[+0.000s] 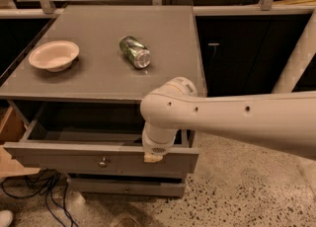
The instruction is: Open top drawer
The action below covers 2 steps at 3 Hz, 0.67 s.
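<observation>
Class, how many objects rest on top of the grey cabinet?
2. A bowl sits near the left edge; a can lies on its side near the middle. The gripper is lower, at the open top drawer's front panel. The arm covers the front right corner.

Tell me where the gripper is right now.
In the camera view, the gripper sits at the front edge of the open top drawer, right of its knob.

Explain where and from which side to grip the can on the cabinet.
Probably grip the can around its middle from above, closing across its sides: it lies on its side, ends pointing diagonally. The gripper is at the front edge of the top drawer.
</observation>
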Each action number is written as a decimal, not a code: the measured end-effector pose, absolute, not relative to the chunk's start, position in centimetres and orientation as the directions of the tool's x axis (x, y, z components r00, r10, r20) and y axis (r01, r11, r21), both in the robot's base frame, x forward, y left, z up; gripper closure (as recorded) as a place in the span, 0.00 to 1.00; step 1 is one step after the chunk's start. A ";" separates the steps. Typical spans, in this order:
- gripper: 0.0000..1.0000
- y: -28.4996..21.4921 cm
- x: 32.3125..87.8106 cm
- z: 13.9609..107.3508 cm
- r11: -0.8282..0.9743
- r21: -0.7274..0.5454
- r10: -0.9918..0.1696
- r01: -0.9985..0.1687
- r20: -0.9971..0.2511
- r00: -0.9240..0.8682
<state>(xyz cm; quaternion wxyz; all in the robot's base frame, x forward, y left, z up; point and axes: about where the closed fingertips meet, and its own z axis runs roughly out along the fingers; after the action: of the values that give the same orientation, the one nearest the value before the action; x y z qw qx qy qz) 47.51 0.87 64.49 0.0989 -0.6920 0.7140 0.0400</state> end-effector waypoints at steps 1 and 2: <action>1.00 0.9 47.3 64.5 0.041 -0.077 -0.980 -0.996 -0.198 -0.025; 1.00 0.8 46.8 64.5 0.043 -0.071 -0.979 -0.997 -0.202 -0.028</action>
<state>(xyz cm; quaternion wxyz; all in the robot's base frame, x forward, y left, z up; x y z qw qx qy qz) 46.84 0.80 64.54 0.0981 -0.6903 0.7155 0.0449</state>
